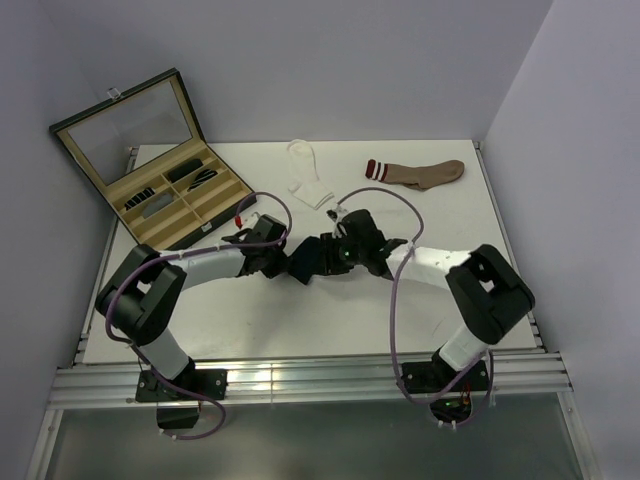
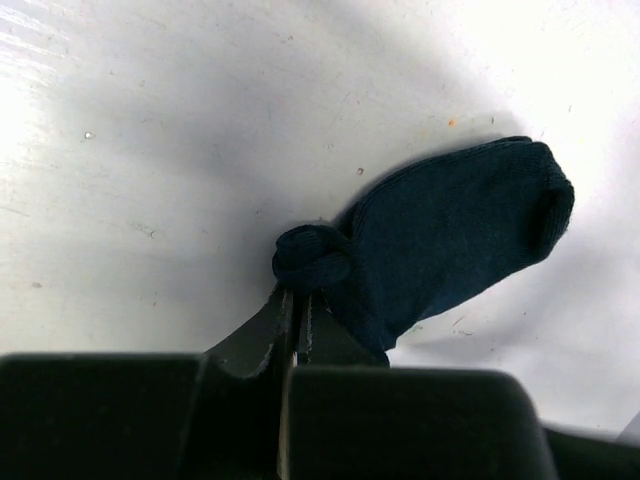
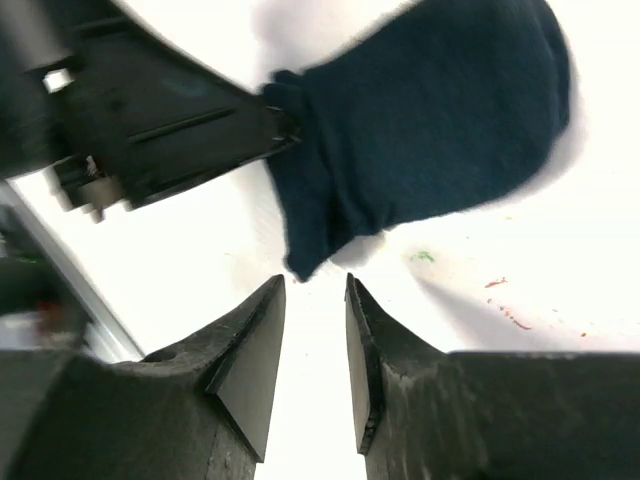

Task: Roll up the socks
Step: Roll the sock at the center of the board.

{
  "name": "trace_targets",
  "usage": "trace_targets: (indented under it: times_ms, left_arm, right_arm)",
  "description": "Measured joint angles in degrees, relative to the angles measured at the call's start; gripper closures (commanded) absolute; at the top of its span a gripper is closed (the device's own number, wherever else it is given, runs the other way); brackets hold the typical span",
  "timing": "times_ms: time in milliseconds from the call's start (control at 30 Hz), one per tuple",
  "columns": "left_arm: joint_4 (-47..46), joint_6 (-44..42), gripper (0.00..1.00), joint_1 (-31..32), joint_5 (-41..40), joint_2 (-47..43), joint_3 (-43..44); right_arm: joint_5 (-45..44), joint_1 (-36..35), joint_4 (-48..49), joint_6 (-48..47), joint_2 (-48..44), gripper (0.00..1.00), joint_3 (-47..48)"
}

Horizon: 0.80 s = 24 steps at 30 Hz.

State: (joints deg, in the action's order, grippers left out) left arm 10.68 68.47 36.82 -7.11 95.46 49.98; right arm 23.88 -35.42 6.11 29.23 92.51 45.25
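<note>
**Navy sock pinched at a bunched edge, second jaws empty beside it**

Near the middle of the top view the two arms meet over the navy sock (image 1: 303, 263), which lies on the white table (image 1: 300, 320). The left gripper (image 2: 297, 300) is clenched on a small bunched knot of fabric at the edge of the sock. The rest of the sock spreads flat toward the right of the left wrist view. The right gripper (image 3: 314, 290) is released, its jaws a little apart with nothing between them, just below a loose corner of the sock in its own view.

The sock looks light, soft and limp, so I expect it to fold and slide rather than hold a shape. A good place to grip is probably that loose corner, taking both layers together, with the left grip on the knot as anchor.

Farther back, along the top of the table, a white sock (image 1: 305, 178) and a brown sock (image 1: 420, 173) with striped cuff lie flat and apart, not yet rolled. An open case (image 1: 130, 130) stands at the upper left.
</note>
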Motion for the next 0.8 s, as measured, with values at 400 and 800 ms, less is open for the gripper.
trace_targets:
  times_ms: [400,800]
  left_arm:
    - [3.7,-1.8,1.0,0.8,-0.3,0.0,1.9]
    - [4.5,-1.8,1.0,0.9,-0.3,0.0,1.9]
  right_arm:
    - [-19.8,-14.1,3.9,-17.6,-3.9,0.52,0.0]
    - [-22.7,-16.8,6.5,-21.7,3.4,0.53,0.3]
